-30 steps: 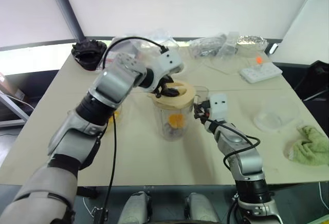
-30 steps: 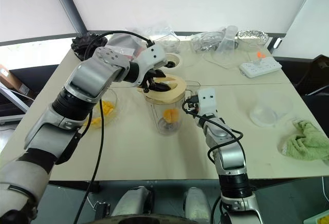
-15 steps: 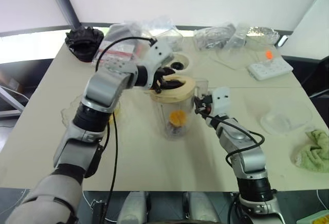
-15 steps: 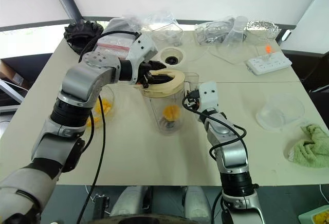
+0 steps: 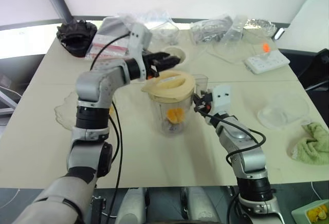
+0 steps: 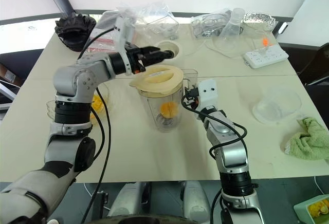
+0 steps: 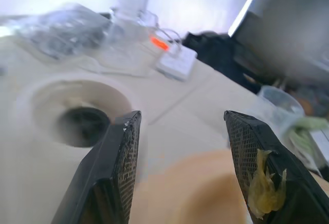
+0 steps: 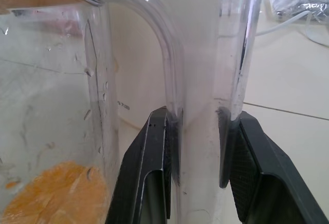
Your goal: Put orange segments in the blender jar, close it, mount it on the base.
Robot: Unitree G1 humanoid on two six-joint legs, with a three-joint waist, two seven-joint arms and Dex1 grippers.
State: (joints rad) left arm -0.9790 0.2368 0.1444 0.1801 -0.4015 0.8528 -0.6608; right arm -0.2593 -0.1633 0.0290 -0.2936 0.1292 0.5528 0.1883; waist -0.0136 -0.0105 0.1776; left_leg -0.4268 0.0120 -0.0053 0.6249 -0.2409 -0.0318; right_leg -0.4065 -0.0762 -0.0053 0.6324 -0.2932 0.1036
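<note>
Our right claw (image 8: 194, 149) is squeezing the clear handle of the blender jar (image 6: 163, 112), one black finger on each side of it. We are holding the jar upright on the table (image 6: 154, 157). Orange segments (image 6: 167, 109) are sitting low inside the jar. A cream lid (image 6: 157, 78) is lying on top of the jar, a little tilted. Our left claw (image 7: 180, 147) is hanging just above the lid's far edge, with its fingers apart and nothing between them. A bit of yellow pulp is sticking to one finger (image 7: 264, 180). Just past it, the white base (image 6: 168, 49) is standing with its dark hole facing up. More orange pieces are lying in a glass bowl (image 6: 95, 106) beside our left arm.
</note>
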